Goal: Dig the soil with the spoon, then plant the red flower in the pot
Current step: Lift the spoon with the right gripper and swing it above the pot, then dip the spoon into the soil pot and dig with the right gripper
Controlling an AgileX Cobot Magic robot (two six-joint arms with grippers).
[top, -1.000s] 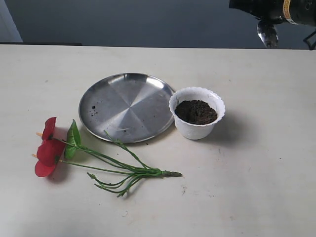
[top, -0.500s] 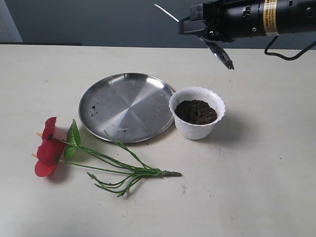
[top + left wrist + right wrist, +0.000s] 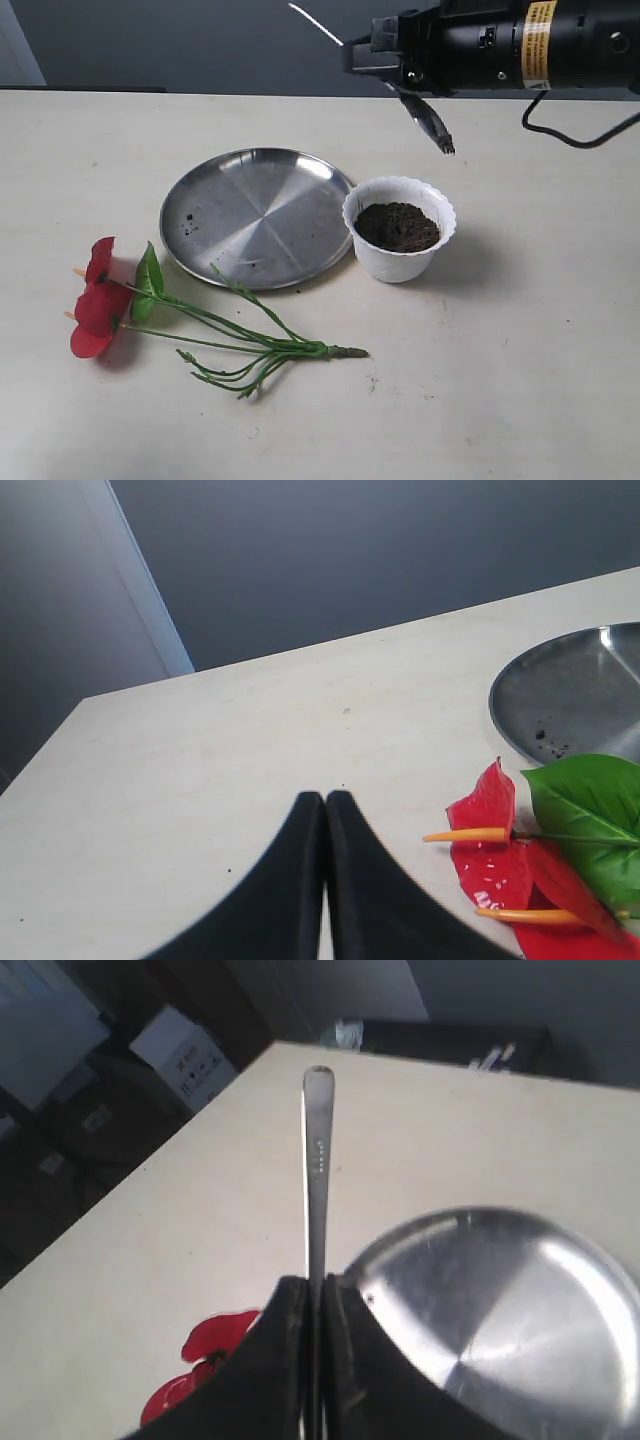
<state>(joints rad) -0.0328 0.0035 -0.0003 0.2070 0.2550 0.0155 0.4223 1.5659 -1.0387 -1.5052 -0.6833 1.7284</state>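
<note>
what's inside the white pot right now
The pot holds dark crumbly soil, filling it close to the scalloped rim. Nothing is planted in it. Whatever lies beneath the soil's surface is covered.

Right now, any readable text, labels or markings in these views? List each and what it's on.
None can be read.
Yellow label on the right arm: print too small.
Red mark on the white box off the table: blurred.
Stamp on the spoon handle: too fine to read.

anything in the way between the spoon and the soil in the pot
Nothing visible. The right gripper holds the spoon in the air above the pot, bowl end pointing down, and the soil lies uncovered. The steel plate sits off to one side.
</note>
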